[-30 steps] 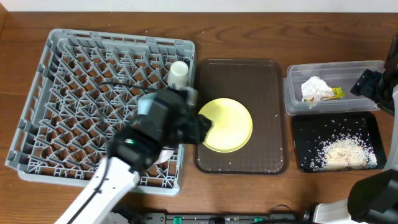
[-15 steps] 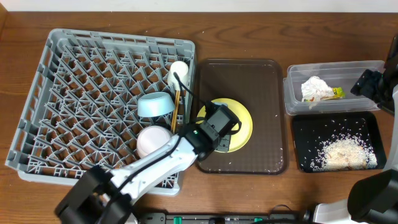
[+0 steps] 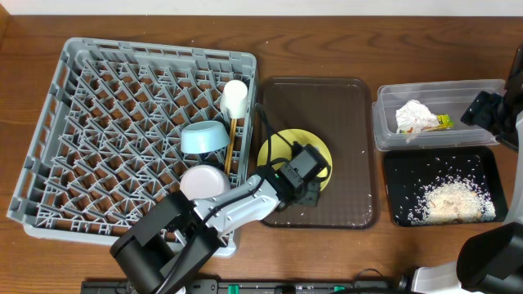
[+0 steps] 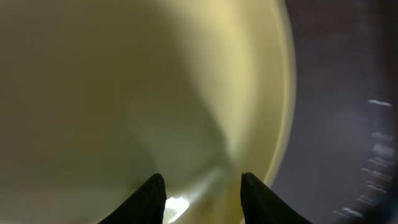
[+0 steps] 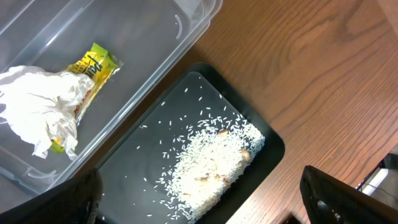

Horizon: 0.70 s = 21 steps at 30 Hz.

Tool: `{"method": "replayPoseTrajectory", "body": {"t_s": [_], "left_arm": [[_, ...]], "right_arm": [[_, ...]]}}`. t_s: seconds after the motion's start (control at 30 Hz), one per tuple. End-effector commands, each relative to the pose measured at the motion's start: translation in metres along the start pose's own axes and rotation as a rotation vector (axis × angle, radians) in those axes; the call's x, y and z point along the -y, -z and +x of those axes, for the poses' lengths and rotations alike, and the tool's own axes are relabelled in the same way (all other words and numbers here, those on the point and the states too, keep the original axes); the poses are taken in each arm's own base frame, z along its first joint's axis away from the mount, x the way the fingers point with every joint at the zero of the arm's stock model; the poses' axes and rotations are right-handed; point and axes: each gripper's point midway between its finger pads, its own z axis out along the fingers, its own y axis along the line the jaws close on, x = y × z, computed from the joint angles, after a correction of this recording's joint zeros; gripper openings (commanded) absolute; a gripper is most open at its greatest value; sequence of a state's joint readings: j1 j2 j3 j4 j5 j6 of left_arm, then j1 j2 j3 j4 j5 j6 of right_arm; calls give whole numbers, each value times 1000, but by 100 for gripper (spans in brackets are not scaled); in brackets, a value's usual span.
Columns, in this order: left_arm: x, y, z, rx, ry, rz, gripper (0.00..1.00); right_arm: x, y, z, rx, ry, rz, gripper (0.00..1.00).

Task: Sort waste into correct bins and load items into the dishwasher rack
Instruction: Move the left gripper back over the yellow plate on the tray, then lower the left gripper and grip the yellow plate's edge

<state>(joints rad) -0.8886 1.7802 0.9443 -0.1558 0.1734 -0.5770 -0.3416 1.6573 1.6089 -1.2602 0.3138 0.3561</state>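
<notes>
Left hand (image 4: 199,190) over the smooth, round yellow plate (image 3: 279,149), fingers partly apart; blur hides whether it grips. Right hand (image 5: 202,202) released wide above grainy white rice (image 5: 211,158)

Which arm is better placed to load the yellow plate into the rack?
Left. The left gripper hangs right over the yellow plate, beside the dishwasher rack; the right gripper is far off above the black tray.

Brown wood-grain table (image 3: 327,49); pale wall strip (image 3: 245,5) along far edge.
</notes>
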Motion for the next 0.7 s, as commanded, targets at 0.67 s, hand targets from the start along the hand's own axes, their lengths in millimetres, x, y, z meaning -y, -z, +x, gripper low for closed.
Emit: {"method": "replayPoseTrajectory", "body": {"t_s": [0.67], "left_arm": [[-66, 101, -57, 264, 38, -323, 44]], "right_arm": [[7, 5, -3, 20, -30, 7, 99]]}}
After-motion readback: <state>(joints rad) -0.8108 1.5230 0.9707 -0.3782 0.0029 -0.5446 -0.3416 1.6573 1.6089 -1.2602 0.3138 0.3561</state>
